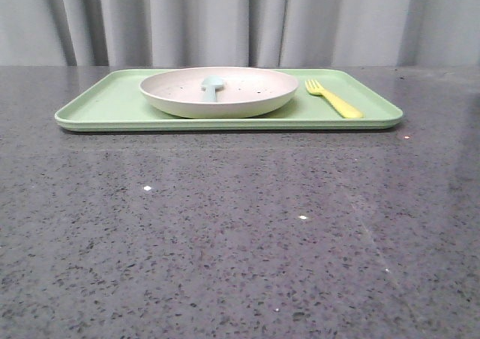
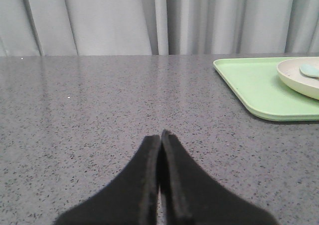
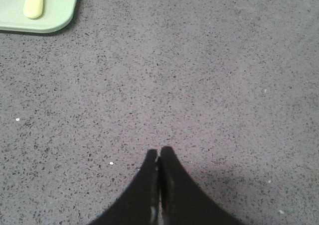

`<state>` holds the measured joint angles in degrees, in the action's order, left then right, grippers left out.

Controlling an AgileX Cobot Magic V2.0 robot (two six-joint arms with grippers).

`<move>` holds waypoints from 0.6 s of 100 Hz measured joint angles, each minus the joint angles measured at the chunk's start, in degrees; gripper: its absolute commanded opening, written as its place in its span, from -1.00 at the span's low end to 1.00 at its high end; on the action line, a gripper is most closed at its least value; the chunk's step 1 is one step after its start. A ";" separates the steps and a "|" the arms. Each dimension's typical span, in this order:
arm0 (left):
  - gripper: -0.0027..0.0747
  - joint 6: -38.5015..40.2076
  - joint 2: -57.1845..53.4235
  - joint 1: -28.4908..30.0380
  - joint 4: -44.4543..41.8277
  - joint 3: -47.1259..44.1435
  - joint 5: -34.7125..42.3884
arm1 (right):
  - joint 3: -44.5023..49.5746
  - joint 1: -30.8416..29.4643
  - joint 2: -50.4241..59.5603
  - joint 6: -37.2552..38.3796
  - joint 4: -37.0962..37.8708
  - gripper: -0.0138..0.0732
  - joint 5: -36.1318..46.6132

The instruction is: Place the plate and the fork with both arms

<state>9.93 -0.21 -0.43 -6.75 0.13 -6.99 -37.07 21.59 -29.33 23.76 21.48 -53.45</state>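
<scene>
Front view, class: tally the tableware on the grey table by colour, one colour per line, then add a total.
Light green: 1, the flat rectangular light-green tray
Cream-pink: 1, the shallow round speckled cream-pink plate
Light blue: 1, the small light-blue spoon lying in the plate
Pale yellow: 1, the small pale-yellow plastic fork on the tray beside the plate
Total: 4

Bare tabletop (image 1: 225, 234) in front of tray (image 1: 97, 106); only obstacles plate (image 1: 247, 91), spoon (image 1: 212, 86), fork (image 1: 335, 99) on tray.
</scene>
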 measured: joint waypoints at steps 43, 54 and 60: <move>-0.98 0.00 0.00 0.00 0.00 0.00 -0.04 | 0.00 0.00 0.00 0.00 1.13 -0.84 1.01; -0.98 0.00 0.00 0.00 0.00 0.00 -0.04 | 0.10 -0.23 0.32 -0.12 2.01 -0.84 4.02; -0.98 0.00 0.00 0.00 0.00 0.00 -0.04 | 0.35 -0.95 0.93 -0.97 2.09 -0.84 6.22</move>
<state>9.93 -0.21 -0.43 -6.75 0.13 -7.03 -36.72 20.64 -28.40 22.78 23.58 -47.23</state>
